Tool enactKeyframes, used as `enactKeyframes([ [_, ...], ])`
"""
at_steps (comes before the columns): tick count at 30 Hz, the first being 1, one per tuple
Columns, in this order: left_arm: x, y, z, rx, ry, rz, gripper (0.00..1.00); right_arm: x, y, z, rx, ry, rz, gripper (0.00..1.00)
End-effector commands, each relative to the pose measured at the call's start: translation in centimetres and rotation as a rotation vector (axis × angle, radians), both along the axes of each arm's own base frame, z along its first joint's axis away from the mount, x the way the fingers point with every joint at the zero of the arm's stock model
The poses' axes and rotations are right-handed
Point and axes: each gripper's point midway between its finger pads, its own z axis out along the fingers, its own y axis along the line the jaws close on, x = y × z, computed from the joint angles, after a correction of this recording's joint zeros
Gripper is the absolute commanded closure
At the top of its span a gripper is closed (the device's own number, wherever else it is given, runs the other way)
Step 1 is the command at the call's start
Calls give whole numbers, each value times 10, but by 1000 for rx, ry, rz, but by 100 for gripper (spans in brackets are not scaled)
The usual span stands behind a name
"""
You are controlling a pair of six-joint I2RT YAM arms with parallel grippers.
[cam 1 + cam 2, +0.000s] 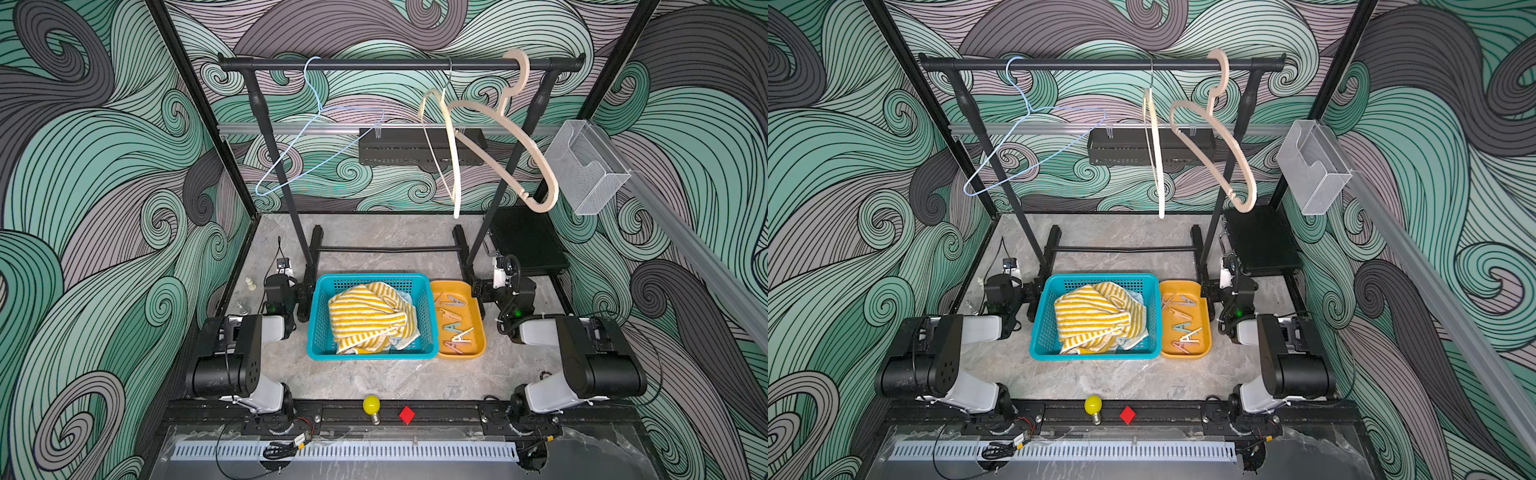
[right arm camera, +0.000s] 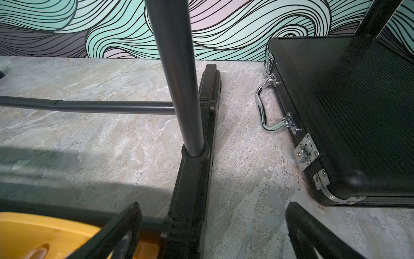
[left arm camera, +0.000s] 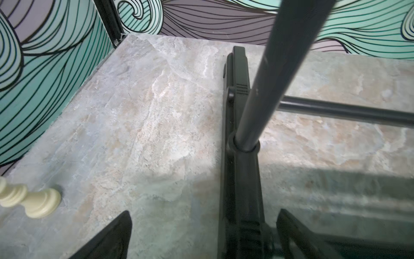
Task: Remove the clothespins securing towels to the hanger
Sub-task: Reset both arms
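Hangers [image 1: 536,206] bare; towels [image 1: 365,320] in basket [image 1: 370,277], clothespins [image 1: 455,324] in tray [image 1: 476,299]. Task looks finished. Left gripper [image 3: 201,242] and right gripper [image 2: 212,237] released, empty. No further move seems needed.

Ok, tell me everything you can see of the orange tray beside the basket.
The orange tray is a shallow, rounded-corner rectangle, smooth plastic by its look, lying flat on the marble-look table close beside the teal basket, on the right arm's side; whether they touch cannot be told. It holds about six loose clothespins, pink, teal and white. Its far end lies near the rack's foot. The right gripper stands open near that end, holding nothing.
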Motion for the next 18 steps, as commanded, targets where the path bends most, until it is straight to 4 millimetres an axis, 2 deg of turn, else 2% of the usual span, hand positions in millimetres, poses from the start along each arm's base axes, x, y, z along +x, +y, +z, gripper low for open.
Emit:
enactKeyframes([
  [1, 2, 0, 7, 13, -26, 16, 1, 5, -1, 5, -8, -12, 7, 1],
  [4, -2, 4, 9, 4, -51, 40, 1, 5, -1, 5, -8, -13, 7, 1],
  [8, 8, 4, 4, 5, 18, 33, 1, 5, 0, 5, -8, -13, 8, 1],
  [13, 7, 4, 5, 6, 7, 36, 1, 6, -1, 3, -6, -1, 5, 1],
  [15, 7, 4, 5, 5, 8, 36, 1, 10, -13, 1, -15, 16, -70, 1],
  [18, 7, 4, 5, 6, 8, 36, 1, 8, -14, 3, -23, 6, -86, 1],
])
